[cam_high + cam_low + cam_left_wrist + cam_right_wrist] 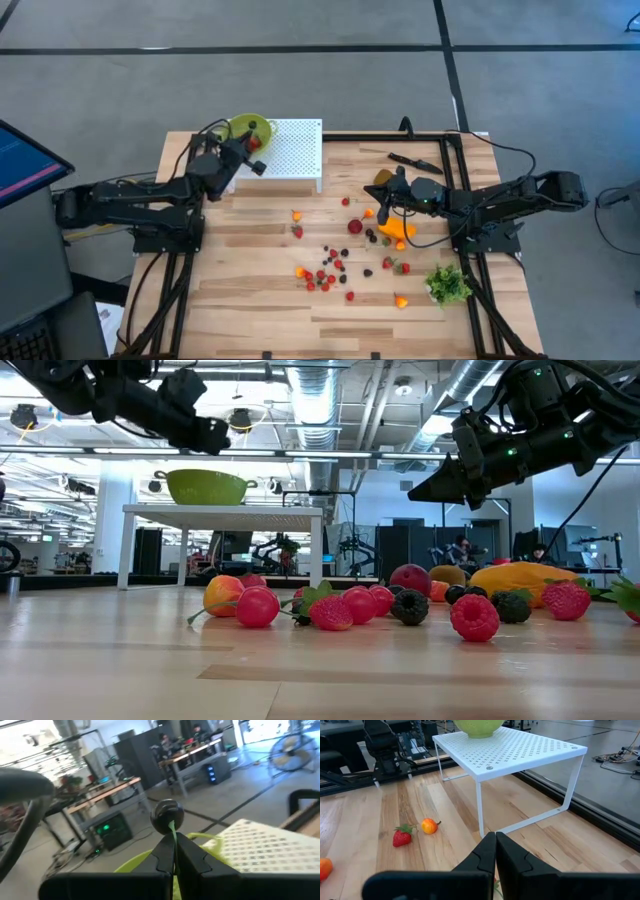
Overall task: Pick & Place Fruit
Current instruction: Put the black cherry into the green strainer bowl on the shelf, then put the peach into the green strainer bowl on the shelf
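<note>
The left gripper [257, 150] hangs over the green bowl [249, 128] on the perforated white rack [290, 152], fingers clenched on a dark round berry [167, 815] by its thin green stem; the bowl's contents are half hidden. Small glossy berries [325, 270] scatter across the wooden table [250, 270]. The right gripper [385, 195], pressed closed and empty, partly covers the elongated orange fruit [397, 231].

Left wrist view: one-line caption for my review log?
Left tool shut on a dark berry's green stem, held above the green bowl beside the white perforated shelf.
</note>
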Robot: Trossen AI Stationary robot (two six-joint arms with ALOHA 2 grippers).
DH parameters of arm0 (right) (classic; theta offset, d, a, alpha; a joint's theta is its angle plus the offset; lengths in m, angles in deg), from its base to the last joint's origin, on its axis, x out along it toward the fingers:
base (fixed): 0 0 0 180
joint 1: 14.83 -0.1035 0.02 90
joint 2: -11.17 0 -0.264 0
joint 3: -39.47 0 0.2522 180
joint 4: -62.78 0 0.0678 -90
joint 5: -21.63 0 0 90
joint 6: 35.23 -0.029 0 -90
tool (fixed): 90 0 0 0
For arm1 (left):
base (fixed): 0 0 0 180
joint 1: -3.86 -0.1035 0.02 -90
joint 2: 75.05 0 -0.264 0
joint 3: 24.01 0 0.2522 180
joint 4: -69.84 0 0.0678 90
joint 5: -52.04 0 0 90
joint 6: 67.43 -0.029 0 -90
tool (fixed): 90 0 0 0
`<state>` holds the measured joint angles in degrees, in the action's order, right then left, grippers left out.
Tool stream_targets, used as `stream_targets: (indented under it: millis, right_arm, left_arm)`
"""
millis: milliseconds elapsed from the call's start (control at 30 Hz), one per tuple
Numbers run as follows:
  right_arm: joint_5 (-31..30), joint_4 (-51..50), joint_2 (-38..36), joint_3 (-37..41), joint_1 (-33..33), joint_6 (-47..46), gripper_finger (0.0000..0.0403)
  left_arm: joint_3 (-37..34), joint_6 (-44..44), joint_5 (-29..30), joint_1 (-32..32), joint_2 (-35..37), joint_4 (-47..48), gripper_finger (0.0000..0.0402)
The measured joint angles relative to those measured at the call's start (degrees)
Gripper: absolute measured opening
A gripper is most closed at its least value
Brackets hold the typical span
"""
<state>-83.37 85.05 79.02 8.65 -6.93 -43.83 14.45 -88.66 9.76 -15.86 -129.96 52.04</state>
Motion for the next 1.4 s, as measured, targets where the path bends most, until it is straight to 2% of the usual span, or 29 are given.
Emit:
stream_targets:
  millis: [233,567,1000,1200,1400]
  right_arm:
    - [0.00,0.00,0.00,0.00,0.00,0.00,0.0006]
    - [0.00,0.00,0.00,0.00,0.00,0.00,0.0006]
    - [0.00,0.00,0.01,0.00,0.01,0.00,0.0006]
    - [0.00,0.00,0.00,0.00,0.01,0.00,0.0006]
    - [0.00,0.00,0.00,0.00,0.02,0.00,0.0006]
  left_arm:
    - [-1.65,0.02,0.79,-3.10,0.00,0.09,0.0001]
    - [-2.02,0.45,0.73,-3.40,0.02,0.01,0.0006]
    - [-2.02,0.71,-0.17,-3.38,0.02,0.01,0.0089]
    - [-2.02,2.18,-0.22,0.06,0.02,-0.21,0.0097]
    - [-2.02,2.22,-0.76,7.46,0.02,-1.49,0.0098]
